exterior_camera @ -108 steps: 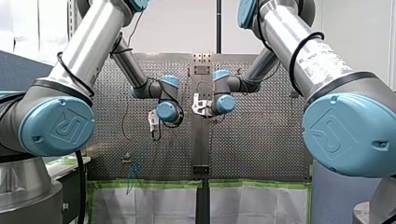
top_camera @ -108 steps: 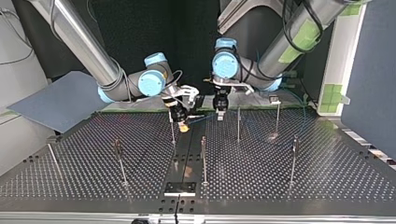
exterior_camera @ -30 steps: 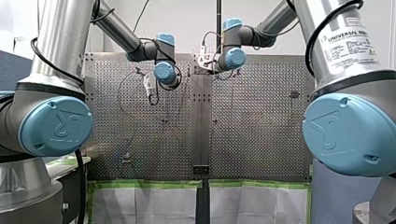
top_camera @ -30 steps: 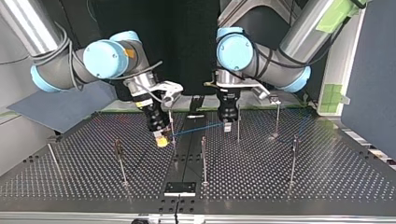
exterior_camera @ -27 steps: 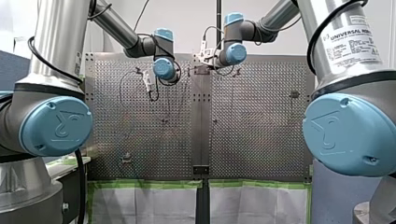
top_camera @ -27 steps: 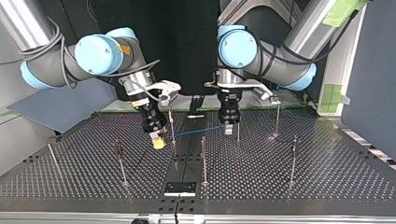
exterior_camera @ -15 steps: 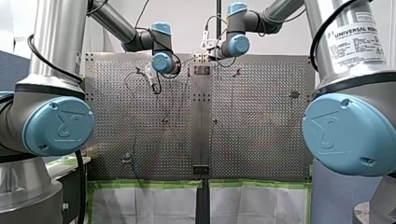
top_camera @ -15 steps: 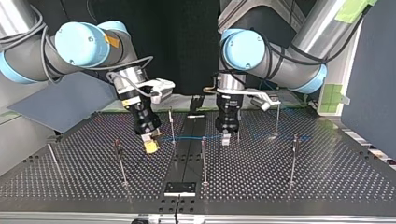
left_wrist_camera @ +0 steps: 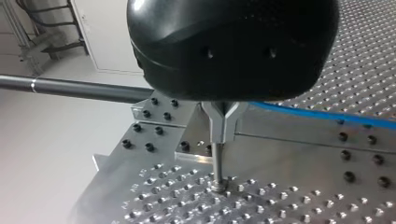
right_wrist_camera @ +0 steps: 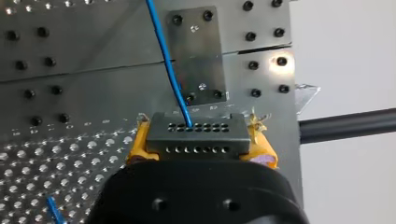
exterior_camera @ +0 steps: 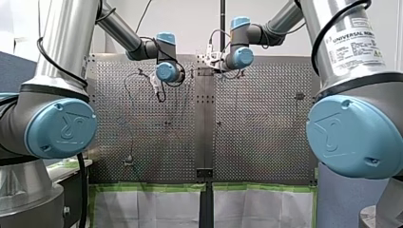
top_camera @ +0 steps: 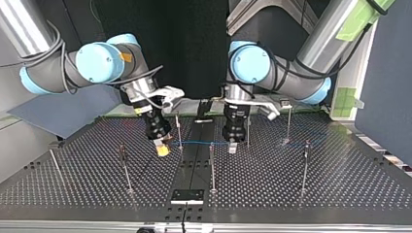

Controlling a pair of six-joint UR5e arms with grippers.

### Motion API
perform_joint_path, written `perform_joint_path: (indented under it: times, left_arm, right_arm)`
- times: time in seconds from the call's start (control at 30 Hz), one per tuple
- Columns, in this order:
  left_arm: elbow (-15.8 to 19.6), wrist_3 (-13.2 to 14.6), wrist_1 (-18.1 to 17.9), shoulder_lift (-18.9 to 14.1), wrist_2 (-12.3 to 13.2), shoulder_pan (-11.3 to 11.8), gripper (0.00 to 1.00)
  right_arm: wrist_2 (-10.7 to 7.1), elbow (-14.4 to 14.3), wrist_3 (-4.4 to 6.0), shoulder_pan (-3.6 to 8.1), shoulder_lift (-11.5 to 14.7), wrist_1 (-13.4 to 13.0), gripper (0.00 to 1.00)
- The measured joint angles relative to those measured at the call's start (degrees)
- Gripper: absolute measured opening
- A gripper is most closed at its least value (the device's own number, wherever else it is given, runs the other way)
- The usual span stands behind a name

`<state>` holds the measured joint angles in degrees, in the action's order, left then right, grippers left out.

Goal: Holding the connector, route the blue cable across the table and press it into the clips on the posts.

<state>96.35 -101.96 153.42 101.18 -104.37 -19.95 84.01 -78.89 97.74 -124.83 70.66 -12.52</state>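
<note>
Right wrist view: the connector is clamped between the yellow pads of my right gripper, with the cable leaving it ahead. Top view alone shows that cable strung level across mid-frame, past a post, to my left gripper. Left wrist view shows its metal fingers pinched together on the cable.

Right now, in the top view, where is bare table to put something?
Free: the table between the middle post and the post at the view's right; also between the two posts at its left. Crowded: the centre: my right tool, blue cable, my left tool.
</note>
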Motion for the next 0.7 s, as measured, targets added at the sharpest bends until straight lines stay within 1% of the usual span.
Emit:
perform_joint_path:
  times: [0.17,0.27,0.37,0.53,0.7]
  left_arm:
    - [-1.52,-0.1,0.15,0.81,0.98,0.61,0.0]
    - [-2.89,-0.1,0.67,2.2,1.16,0.85,0.0]
    - [-3.69,-0.2,0.16,3.08,1.0,1.2,0.0]
    - [-5.3,-0.39,0.04,4.2,1.19,2.17,0.0]
    - [-6.82,-0.48,0.18,6.37,1.62,2.97,0.0]
  right_arm:
    - [-1.71,0.21,0.27,0.96,-1.54,-0.79,0.0]
    - [-2.71,0.88,0.92,1.65,-1.8,-1.05,0.0]
    - [-3.14,1.59,1.42,2.39,-1.89,-1.16,0.0]
    - [-3.58,2.57,1.68,3.6,-2.0,-1.19,0.0]
    - [-4.06,3.32,1.98,4.53,-2.74,-1.2,0.0]
